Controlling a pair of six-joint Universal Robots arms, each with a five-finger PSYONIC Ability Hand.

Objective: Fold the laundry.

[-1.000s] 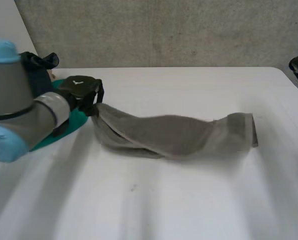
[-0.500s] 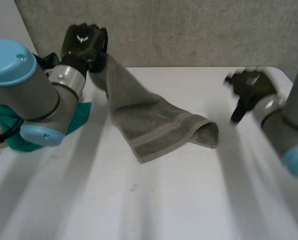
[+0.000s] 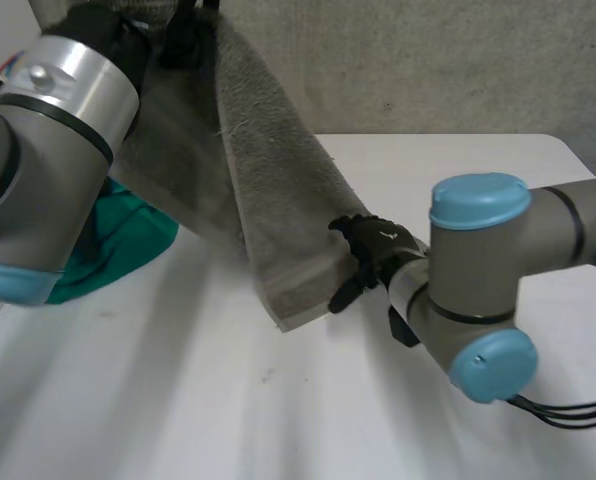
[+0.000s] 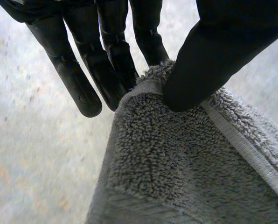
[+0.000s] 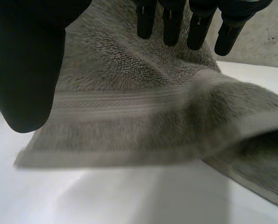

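Head view: grey towel (image 3: 278,200) hangs from 11 o'clock to the middle over the white worktop (image 3: 228,420), its top corner pinched between thumb and fingers of the left hand (image 4: 223,51). Right hand (image 3: 370,255), fingers straight and released, is just beside the lower hem. Green cloth (image 3: 118,240) lies at 9 o'clock; a concrete wall (image 3: 428,60) stands at 12

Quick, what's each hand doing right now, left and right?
Left hand: shut on the grey towel, pinching a corner.
Right hand: open, fingers straight, near the towel's lower end.
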